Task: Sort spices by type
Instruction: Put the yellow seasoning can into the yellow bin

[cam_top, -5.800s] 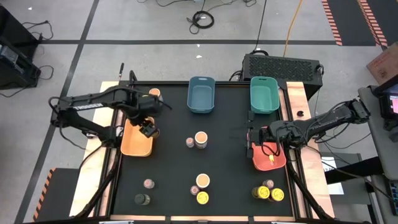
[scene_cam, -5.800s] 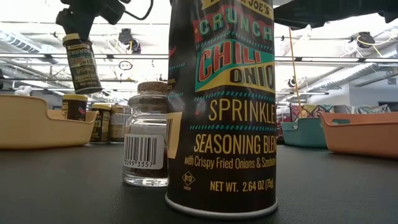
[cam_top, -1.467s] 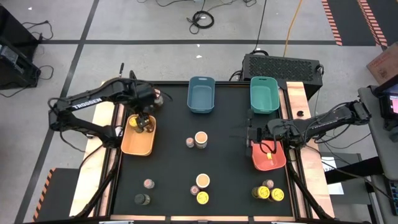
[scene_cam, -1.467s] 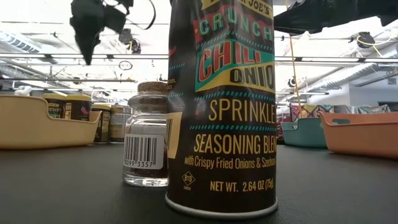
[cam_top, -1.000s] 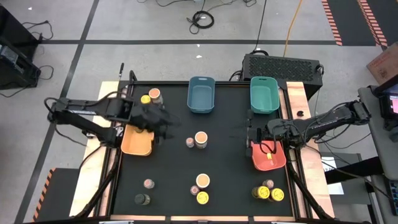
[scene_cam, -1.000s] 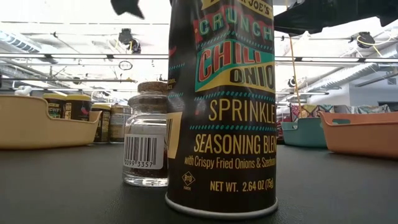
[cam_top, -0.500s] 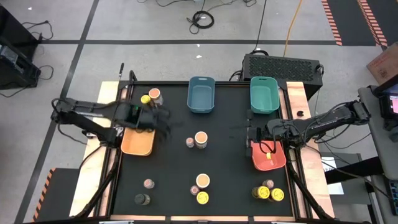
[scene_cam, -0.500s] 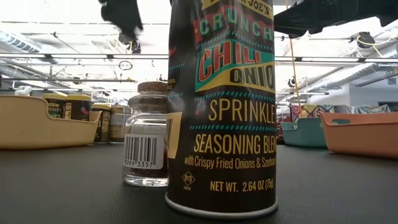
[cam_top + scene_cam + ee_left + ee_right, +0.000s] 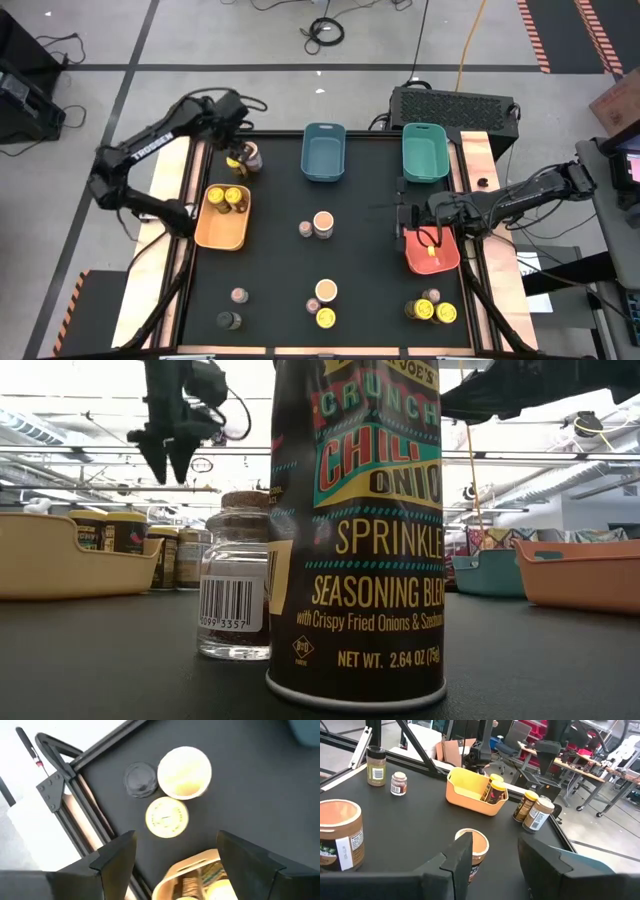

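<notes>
Black mat: a matte dark table top [image 9: 280, 260] carries smooth plastic bins and small round jars.
Left gripper: [image 9: 238, 152] hangs over the far left corner, its two dark fingers spread and empty above a cluster of three jars [image 9: 167, 795] — one yellow-lidded, one wide and cream-topped, one dark-capped.
Orange bin: [image 9: 221, 231] rounded rectangle at the left edge, holding two yellow-lidded jars [image 9: 227, 198].
Right gripper: [image 9: 412, 220] rests at the red bin [image 9: 432, 255] on the right, fingers parted with nothing between them.
Loose jars: a tan-topped pair mid-table [image 9: 317, 225], more along the near edge [image 9: 325, 305], yellow lids near right [image 9: 432, 310].
Hard to read: in the low view a tall chili-onion tin [image 9: 355, 530] fills the frame, its top cut off, and a cork-topped glass jar [image 9: 235, 575] blocks what is behind; the red bin's contents are unclear.
</notes>
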You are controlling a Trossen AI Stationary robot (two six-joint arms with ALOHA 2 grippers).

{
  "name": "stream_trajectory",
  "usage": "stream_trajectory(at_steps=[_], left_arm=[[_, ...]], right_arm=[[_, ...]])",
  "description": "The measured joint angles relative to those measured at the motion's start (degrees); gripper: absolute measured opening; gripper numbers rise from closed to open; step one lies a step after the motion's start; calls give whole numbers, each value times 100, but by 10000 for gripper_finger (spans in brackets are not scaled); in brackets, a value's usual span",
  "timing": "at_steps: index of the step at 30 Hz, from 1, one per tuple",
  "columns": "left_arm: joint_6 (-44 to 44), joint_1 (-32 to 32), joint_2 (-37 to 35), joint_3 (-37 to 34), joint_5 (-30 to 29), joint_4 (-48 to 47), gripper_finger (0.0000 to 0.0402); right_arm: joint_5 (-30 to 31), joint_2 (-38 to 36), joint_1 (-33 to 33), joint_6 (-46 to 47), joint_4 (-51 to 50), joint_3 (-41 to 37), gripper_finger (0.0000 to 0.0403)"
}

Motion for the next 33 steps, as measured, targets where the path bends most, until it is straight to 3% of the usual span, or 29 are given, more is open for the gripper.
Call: stream_trajectory(at_steps=[6,12,18,21,23,28,33], left_arm=[[884,322,575,-2,293,-31,276],[1113,260,919,-2,450,-201,276],[983,-325,521,-2,559,-507,276],[750,-894,45,-28,567,-260,276],[580,-1405,-349,-177,602,259,276],[351,-2883,-1319,-1018,608,2334,276],[703,-4223,-1850,-2268,615,5446,276]], right_arm=[[1,2,-5,-183,-19,0,150],[2,2,-8,-312,-17,0,150],[-51,2,8,-12,94,0,150],[-822,2,103,337,392,0,150],[-1316,3,246,449,591,32,150],[-1273,379,767,756,429,572,150],[-345,1329,1370,1308,-977,1684,150]])
